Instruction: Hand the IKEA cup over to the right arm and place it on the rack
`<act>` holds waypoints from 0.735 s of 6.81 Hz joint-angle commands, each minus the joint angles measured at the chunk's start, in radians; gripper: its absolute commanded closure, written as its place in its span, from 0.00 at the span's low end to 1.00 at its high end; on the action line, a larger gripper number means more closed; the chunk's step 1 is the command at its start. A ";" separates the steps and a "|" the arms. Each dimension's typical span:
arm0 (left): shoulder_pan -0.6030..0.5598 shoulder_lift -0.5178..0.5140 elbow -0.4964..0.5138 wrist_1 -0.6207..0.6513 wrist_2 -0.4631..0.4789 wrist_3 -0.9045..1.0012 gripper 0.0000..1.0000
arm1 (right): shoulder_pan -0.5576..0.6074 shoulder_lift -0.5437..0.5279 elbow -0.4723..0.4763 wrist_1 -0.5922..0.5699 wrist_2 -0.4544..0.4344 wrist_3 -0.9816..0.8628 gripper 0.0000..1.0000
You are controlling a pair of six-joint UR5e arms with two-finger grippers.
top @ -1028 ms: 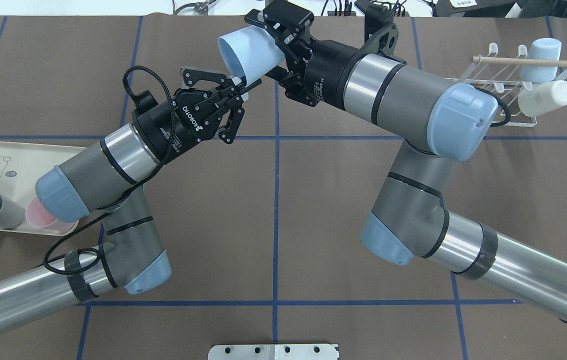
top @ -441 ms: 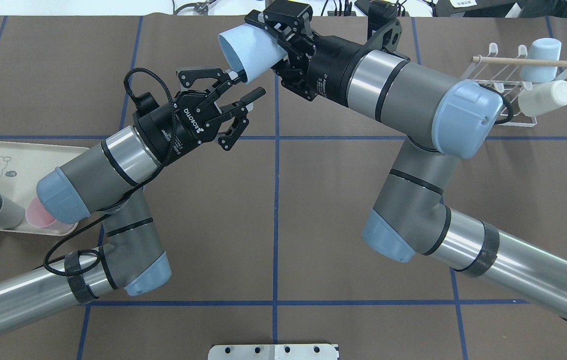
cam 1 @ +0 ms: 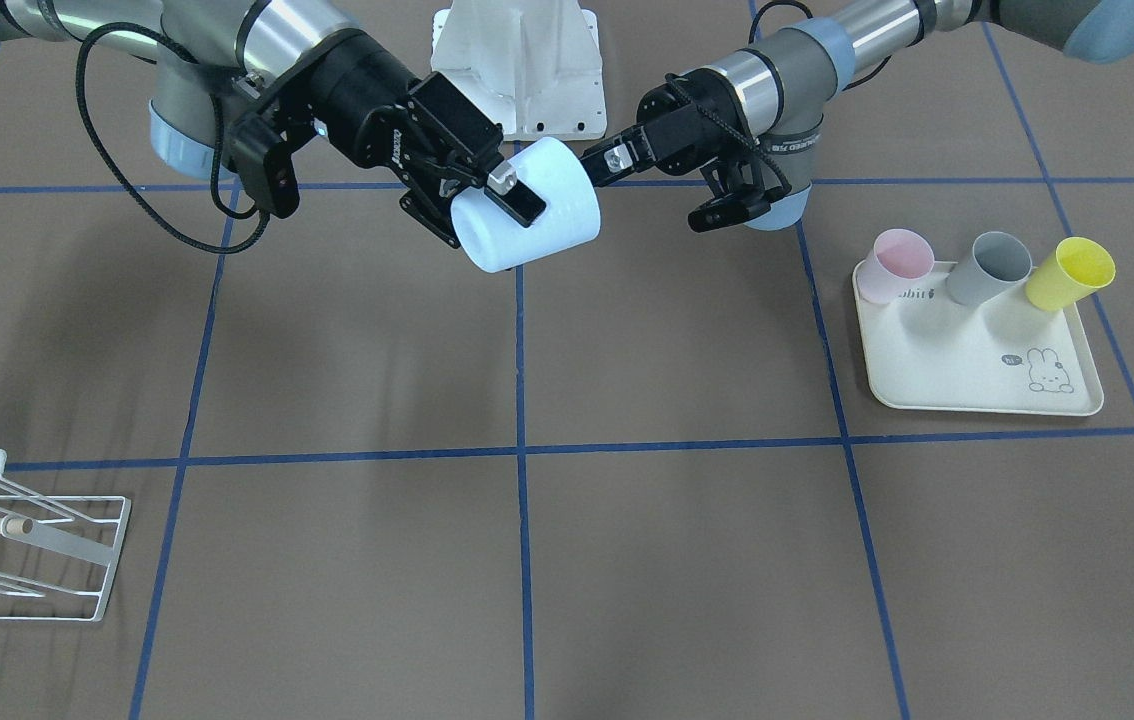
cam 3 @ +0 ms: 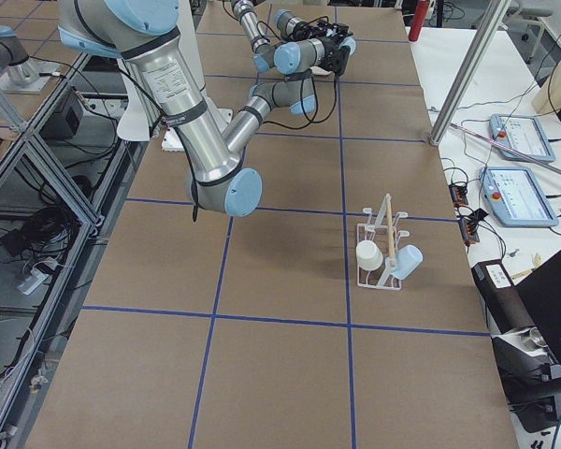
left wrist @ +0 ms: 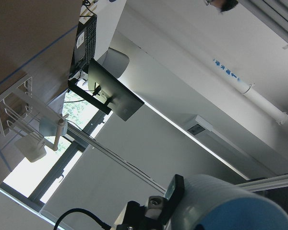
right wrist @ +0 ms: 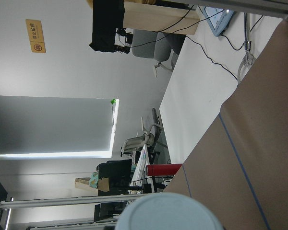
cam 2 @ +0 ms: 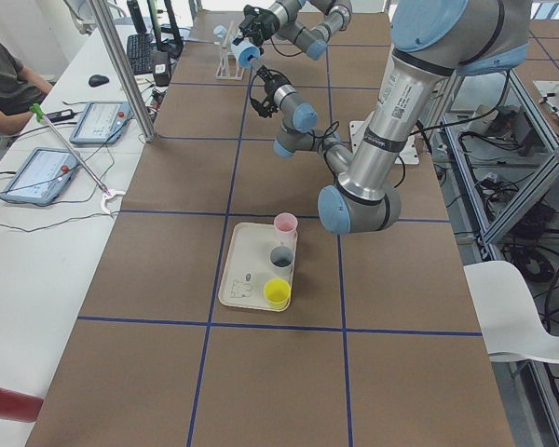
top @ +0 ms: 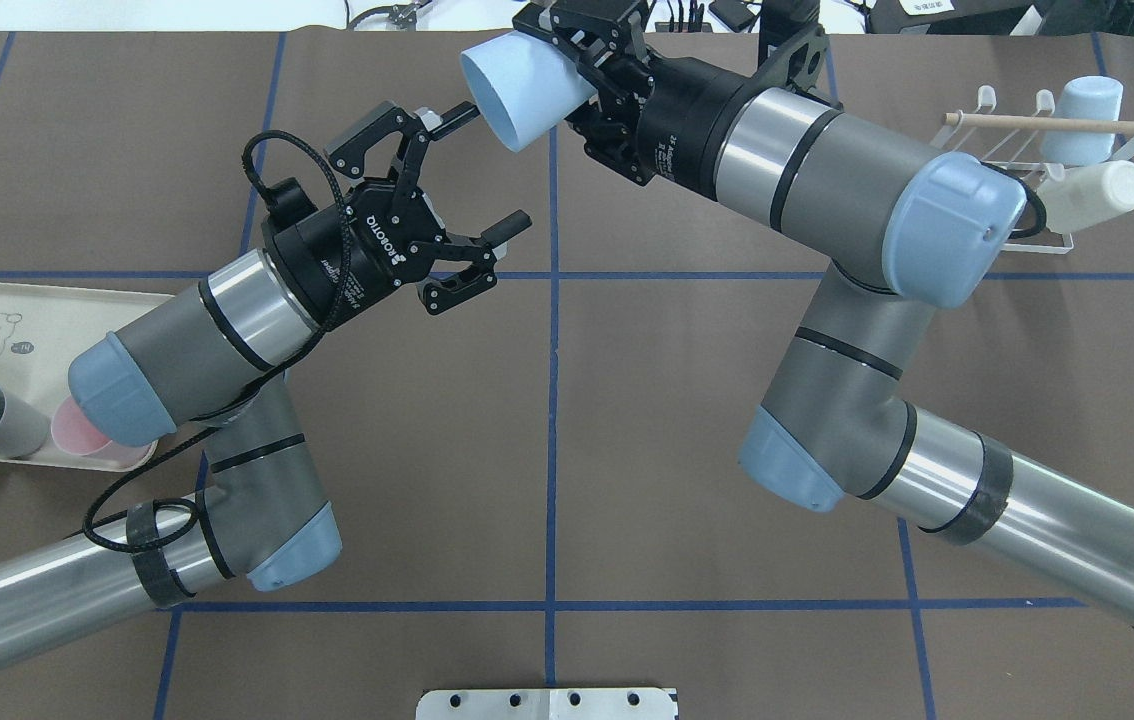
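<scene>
The IKEA cup (top: 517, 90) is light blue and hangs on its side above the table's far middle. My right gripper (top: 575, 78) is shut on its closed end. The front view has the cup (cam 1: 552, 215) with one right finger (cam 1: 515, 198) lying across its wall. My left gripper (top: 487, 168) stands wide open just left of the cup's mouth, apart from it, and holds nothing; the front view shows the left gripper (cam 1: 657, 185) beside the cup too. The white wire rack (top: 1002, 160) with its wooden rod sits at the far right, bearing a blue cup (top: 1082, 120) and a white cup (top: 1092, 195).
A cream rabbit-print tray (top: 37, 310) lies at the left edge under my left elbow. On the tray (cam 1: 977, 360) stand a pink cup (cam 1: 899, 262), a grey cup (cam 1: 992, 265) and a yellow cup (cam 1: 1067, 272). A person sits at the side desk (cam 2: 9, 84).
My left gripper let go of the cup's rim, spread wide and drew back a little. The right arm carried the cup slightly to the right and further from the robot.
</scene>
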 commanded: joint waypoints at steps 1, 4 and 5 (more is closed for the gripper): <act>-0.008 0.002 -0.003 0.001 -0.008 0.037 0.00 | 0.060 -0.022 0.001 -0.024 -0.047 -0.049 1.00; -0.027 0.004 -0.034 0.064 -0.037 0.136 0.00 | 0.120 -0.099 0.077 -0.213 -0.140 -0.309 1.00; -0.051 0.005 -0.063 0.138 -0.045 0.169 0.00 | 0.119 -0.102 0.111 -0.349 -0.226 -0.405 1.00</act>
